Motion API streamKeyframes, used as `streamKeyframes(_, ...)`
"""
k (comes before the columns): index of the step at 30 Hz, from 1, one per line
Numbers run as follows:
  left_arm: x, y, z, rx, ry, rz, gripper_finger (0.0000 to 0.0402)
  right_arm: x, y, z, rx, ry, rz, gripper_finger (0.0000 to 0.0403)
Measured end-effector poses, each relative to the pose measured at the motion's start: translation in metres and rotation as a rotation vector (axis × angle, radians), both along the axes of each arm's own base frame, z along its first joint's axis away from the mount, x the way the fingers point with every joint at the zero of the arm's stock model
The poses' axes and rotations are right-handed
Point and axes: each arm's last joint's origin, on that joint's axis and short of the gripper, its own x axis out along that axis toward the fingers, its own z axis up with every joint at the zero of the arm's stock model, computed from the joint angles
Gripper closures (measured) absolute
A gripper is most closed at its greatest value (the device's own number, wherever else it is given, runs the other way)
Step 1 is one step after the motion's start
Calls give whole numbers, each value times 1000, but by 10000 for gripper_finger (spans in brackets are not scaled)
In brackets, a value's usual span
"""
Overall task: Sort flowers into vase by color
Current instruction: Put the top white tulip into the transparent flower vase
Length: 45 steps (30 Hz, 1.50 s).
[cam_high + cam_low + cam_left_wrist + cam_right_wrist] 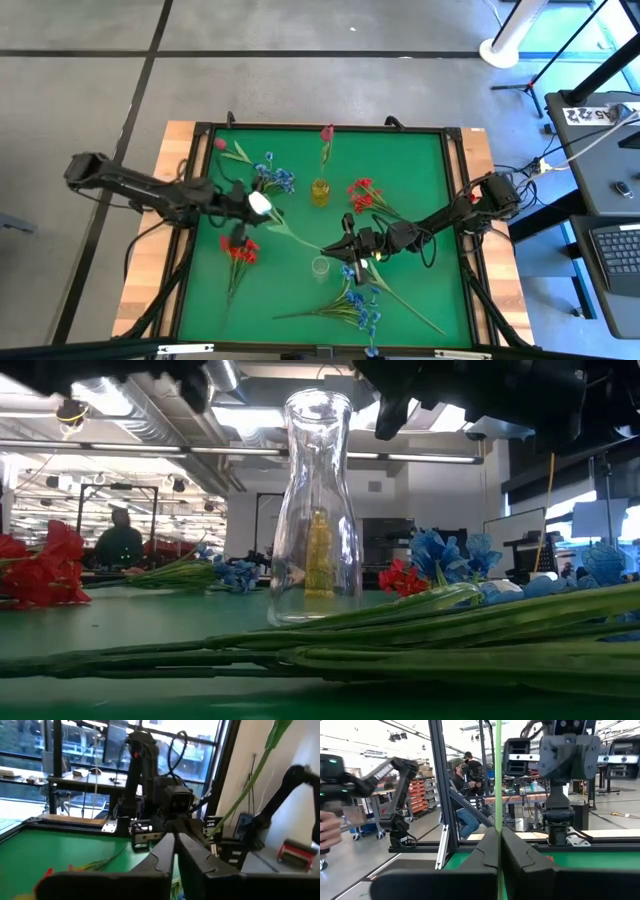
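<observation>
A white-budded flower (pixel 260 203) on a thin green stem (pixel 296 232) spans the gap between my two grippers, above the green mat. My right gripper (pixel 343 246) is shut on the stem just beyond the clear glass vase (pixel 320 266). My left gripper (pixel 176 842) is shut and points at the right arm. The stem (pixel 240 790) runs past it on one side, and I cannot tell whether they touch. A yellow vase (pixel 320 190) holds a pink bud (pixel 327 131). Red clusters (pixel 238 250), (pixel 362 195) and blue clusters (pixel 275 178), (pixel 360 300) lie on the mat. My right gripper pinches the thin green stem (pixel 498 815) between its two fingers, at the end away from the bud. It comes in roughly level from the table's right side. The stem is lifted clear and runs on past the fingertips toward the left arm.
The clear vase (pixel 320 510) stands upright near the mat's middle, with the yellow vase (pixel 318 555) behind it. Long green stems (pixel 400 635) lie across the near part of the mat. Another pink bud (pixel 220 143) lies at the far left. A raised black frame (pixel 455 200) borders the mat.
</observation>
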Motion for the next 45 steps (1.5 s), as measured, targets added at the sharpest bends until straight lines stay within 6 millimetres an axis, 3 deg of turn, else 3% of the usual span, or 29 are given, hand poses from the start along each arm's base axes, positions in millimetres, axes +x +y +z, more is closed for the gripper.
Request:
streamKeyframes(5,36,-15,11,45,64,-29,325,0,0,0,0,1,0,402)
streamKeyframes(9,52,-29,19,74,106,-66,277,0,0,0,-1,5,0,402)
streamKeyframes(16,51,-48,25,107,178,-97,215,0,0,0,-2,6,-1,402)
streamKeyframes(24,52,-55,39,57,15,-98,202,0,0,-2,-7,18,-13,402)
streamKeyframes(36,53,-53,36,12,57,-17,238,0,0,-2,-10,25,-17,402)
streamKeyframes(40,53,-52,35,-7,71,-11,283,0,0,-2,-10,26,-17,402)
streamKeyframes(45,53,-52,34,-60,82,5,378,0,0,-2,-10,26,-18,402)
